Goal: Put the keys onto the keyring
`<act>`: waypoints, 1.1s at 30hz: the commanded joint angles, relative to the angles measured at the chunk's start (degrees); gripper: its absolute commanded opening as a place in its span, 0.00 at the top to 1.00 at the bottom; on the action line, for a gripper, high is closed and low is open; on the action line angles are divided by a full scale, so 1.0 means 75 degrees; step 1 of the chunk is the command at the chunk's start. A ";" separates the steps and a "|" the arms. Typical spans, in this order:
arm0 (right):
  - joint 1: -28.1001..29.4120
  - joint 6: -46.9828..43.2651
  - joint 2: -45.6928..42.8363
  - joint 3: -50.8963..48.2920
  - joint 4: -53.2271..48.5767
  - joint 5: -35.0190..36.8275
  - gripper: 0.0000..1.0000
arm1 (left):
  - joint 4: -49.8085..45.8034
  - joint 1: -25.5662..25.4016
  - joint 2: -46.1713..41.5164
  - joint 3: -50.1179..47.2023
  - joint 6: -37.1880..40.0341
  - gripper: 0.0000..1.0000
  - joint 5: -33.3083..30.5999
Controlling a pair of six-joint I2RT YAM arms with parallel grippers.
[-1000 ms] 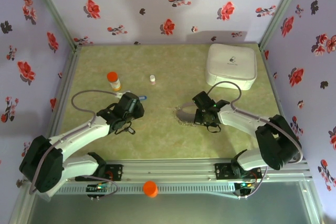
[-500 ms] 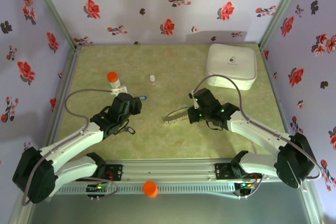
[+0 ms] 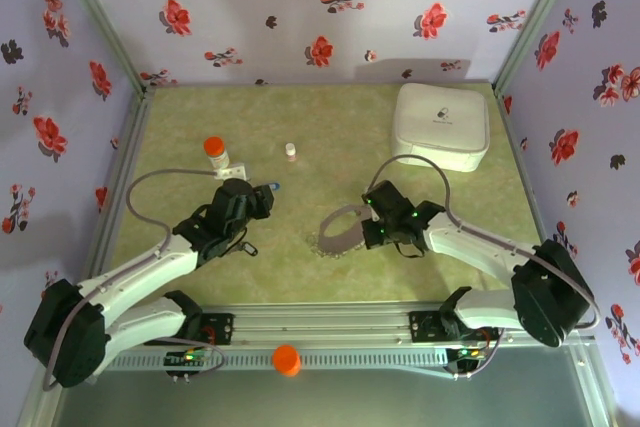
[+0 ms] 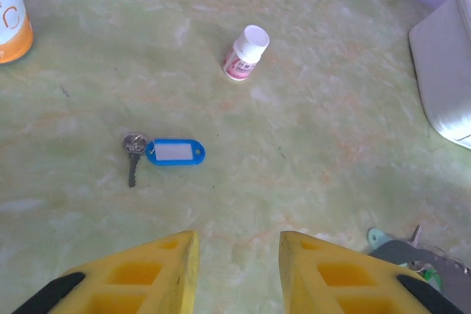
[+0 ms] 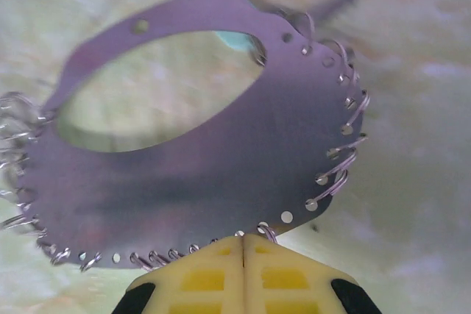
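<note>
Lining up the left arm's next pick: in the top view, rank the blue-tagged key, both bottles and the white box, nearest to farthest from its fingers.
From the left fingers:
1. Blue-tagged key, just ahead, slightly right.
2. Small white bottle, ahead-right, and orange-capped bottle, ahead-left: too close to call.
3. White box, back right corner.

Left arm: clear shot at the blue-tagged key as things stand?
Probably yes. The left gripper hangs open and empty just short of the blue-tagged key, with bare table between them.
</note>
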 commanded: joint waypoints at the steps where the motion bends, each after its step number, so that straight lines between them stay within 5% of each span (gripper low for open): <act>1: -0.0136 0.0723 0.0038 -0.0095 -0.0565 0.1174 1.00 | 0.0274 -0.0038 0.0090 -0.0074 0.0151 0.65 -0.0017; 7: -0.0626 0.0676 0.0478 0.0215 -0.0763 0.1569 0.98 | 0.0263 -0.0027 0.0092 -0.0065 0.0246 0.65 -0.0071; 11: -0.0665 0.0774 0.0736 0.0530 -0.1023 0.1702 0.77 | 0.0206 -0.0028 0.0017 -0.0074 0.0269 0.63 -0.0181; 16: -0.0335 0.1341 -0.0361 0.0498 -0.1409 0.1335 0.65 | 0.0235 -0.0027 0.0063 0.0013 0.0318 0.61 -0.0194; 26: 0.0245 0.4070 -0.2183 -0.1466 -0.0239 -0.0412 0.65 | 0.0848 -0.0036 0.0928 0.0299 0.0340 0.61 0.0155; 33: 0.0078 0.4512 -0.1898 -0.2082 0.0962 -0.0833 0.66 | 0.0942 -0.0027 0.1109 0.0380 0.0171 0.61 0.0371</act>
